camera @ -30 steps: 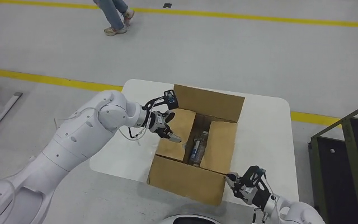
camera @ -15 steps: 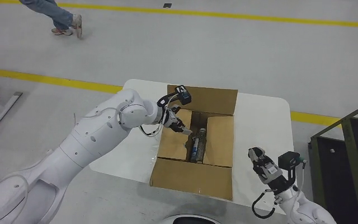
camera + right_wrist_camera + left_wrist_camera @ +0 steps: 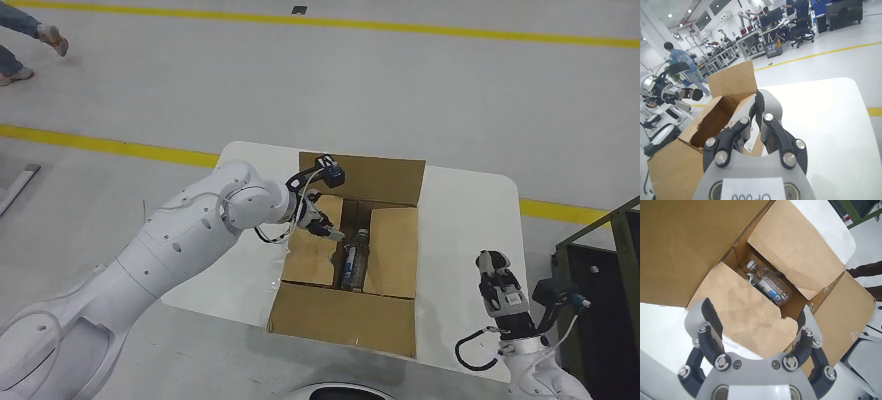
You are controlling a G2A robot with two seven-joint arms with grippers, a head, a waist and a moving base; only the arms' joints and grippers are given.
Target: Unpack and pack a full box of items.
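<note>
L gripper: fingers spread, hangs over box's L-side flap | bottle: lies flat inside box, in gap btw flaps, just beyond + below L fingertips, not touching | R gripper: fingers pressed together, above table right of box, well apart from bottle

You're seeing the brown cardboard box sitting open on the white table, far flap standing upright, side flaps leaning inward. A clear plastic bottle, white-capped, is lying on its side inside, between those flaps.
</note>
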